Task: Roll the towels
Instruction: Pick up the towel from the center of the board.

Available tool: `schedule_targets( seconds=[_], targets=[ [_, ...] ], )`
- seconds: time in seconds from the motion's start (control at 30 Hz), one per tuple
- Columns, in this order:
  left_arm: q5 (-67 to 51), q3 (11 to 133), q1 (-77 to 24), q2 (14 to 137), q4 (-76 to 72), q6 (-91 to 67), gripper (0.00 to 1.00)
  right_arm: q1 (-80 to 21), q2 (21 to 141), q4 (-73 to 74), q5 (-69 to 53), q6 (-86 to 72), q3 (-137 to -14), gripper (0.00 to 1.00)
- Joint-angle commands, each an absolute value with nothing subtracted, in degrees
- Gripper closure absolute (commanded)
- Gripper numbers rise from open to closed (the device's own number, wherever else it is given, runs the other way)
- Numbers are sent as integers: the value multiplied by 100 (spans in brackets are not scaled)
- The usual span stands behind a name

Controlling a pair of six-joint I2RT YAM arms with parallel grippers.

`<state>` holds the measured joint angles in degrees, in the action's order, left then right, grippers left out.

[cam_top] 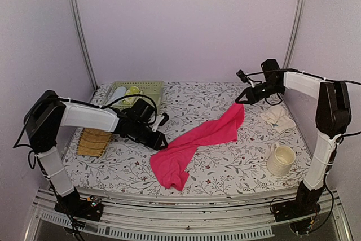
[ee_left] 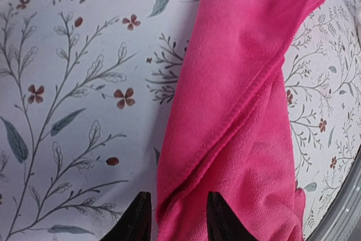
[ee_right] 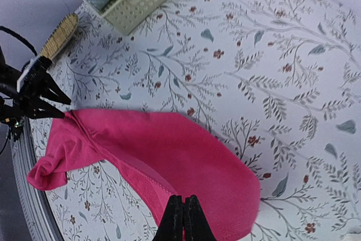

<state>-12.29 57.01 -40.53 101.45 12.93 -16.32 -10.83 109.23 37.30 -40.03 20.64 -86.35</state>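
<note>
**Desk:** Where do the towels lie?

**Operator:** The pink towel (cam_top: 203, 138) is unrolled on the bench (cam_top: 197, 97). It runs on a slant from far right to near middle, and its near end is bunched in a heap. The cream-white towel (cam_top: 278, 118) sits crumpled at the far right, with neither arm on it.

**Desk:** And your pincers?

**Operator:** My right pincer (ee_right: 183, 218) is closed tight on the pink towel's far corner and draws it up to a peak. My left pincer (ee_left: 177, 218) stands partly open at the towel's left edge, near the middle of its length. One finger is over the bare bench cloth, the other is over the pink folds, and it grips nothing.

**Desk:** Which step is this?

**Operator:** By my reading, laying out; no roll has begun. The towel is folded over itself lengthwise. Next I would close the left pincer on that edge, then pull against the right one to flatten the strip before any rolling.

**Desk:** Arm poses?

**Operator:** My left arm reaches low across the bench from its base, elbow bent, wrist close to the surface. My right arm rises straight from its base. Its forearm runs level toward the far middle, and the wrist dips to the corner.
</note>
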Motion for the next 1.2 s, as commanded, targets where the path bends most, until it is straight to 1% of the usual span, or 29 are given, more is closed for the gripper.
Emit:
schedule_targets(
  seconds=[0.0,0.1,0.3,0.47,0.57,0.67,0.9,1.17],
  targets=[
    [-1285,6208,-4050,10335,1013,-1160,63,-809,10457,3885,-4743,1613,-9884,98],
    [-1327,6479,-4062,10509,937,-932,62,-810,10621,3949,-5059,1544,-9976,98],
    [-1453,7077,-4086,11012,636,-623,62,-809,10776,3968,-5044,1521,-9913,98],
    [-2314,7421,-4156,11213,289,-294,61,-806,10737,3970,-5026,1542,-9871,98],
    [-2434,7608,-4240,11587,40,-188,59,-809,10732,3962,-4993,1580,-9783,98],
    [-2542,8035,-4311,11943,152,-54,59,-809,10715,3962,-4992,1599,-9720,98],
    [-2090,8774,-4490,12573,681,456,60,-809,10532,3972,-4837,1618,-9800,98],
    [-1467,8815,-4454,12617,705,370,65,-809,10301,4106,-4577,1743,-10115,98]
  ],
)
